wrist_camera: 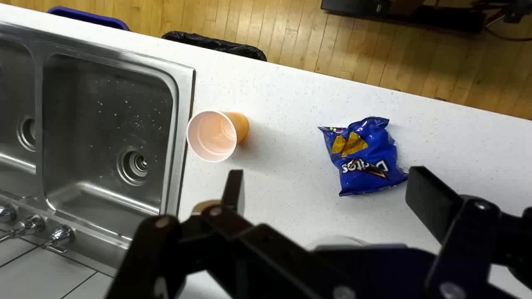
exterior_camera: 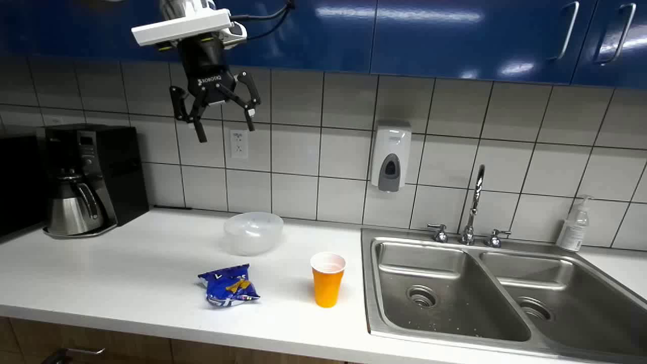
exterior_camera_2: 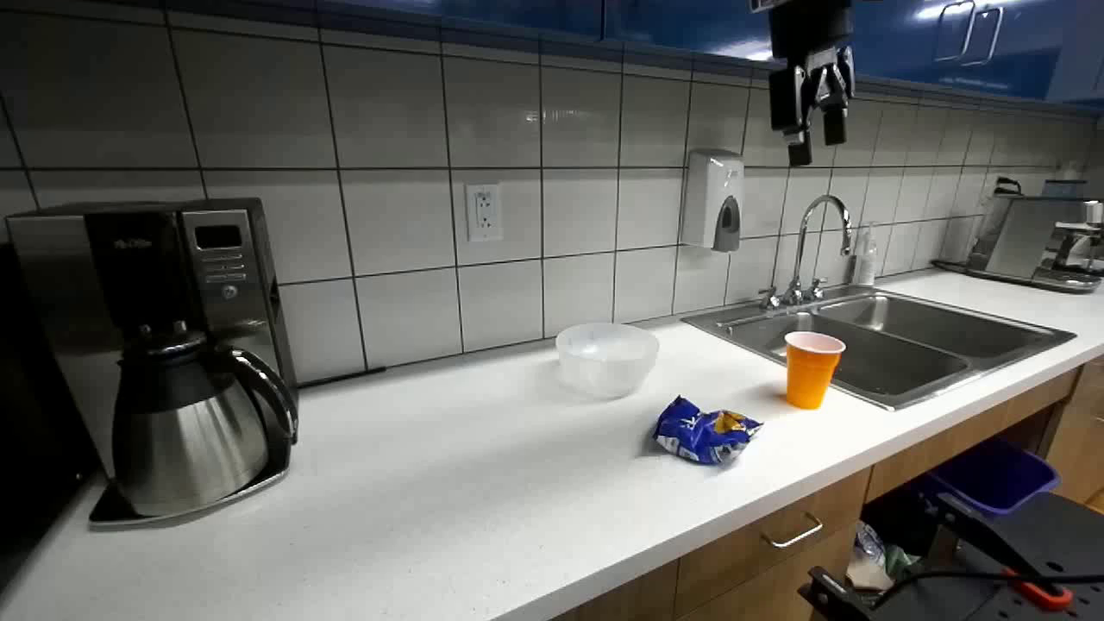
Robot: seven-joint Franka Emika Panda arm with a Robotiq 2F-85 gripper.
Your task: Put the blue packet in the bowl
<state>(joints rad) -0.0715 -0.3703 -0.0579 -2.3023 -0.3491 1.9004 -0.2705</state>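
The blue packet [exterior_camera: 230, 286] lies crumpled on the white counter, and it also shows in an exterior view [exterior_camera_2: 705, 431] and in the wrist view [wrist_camera: 365, 155]. The translucent bowl [exterior_camera: 253, 232] stands upright behind it near the tiled wall, also in an exterior view [exterior_camera_2: 606, 358]. In the wrist view only a pale sliver of the bowl's rim [wrist_camera: 337, 240] shows; the gripper hides the rest. My gripper [exterior_camera: 226, 129] is open and empty, high above the counter, also in an exterior view [exterior_camera_2: 817, 143]. In the wrist view its fingers [wrist_camera: 326, 189] stand wide apart, touching nothing.
An orange cup [exterior_camera: 327, 283] stands upright between the packet and the steel sink [exterior_camera: 370, 283]. A coffee maker [exterior_camera_2: 185, 371] stands at the counter's far end. A soap dispenser [exterior_camera: 391, 156] hangs on the wall. Blue cabinets [exterior_camera: 323, 35] overhang the counter behind the arm.
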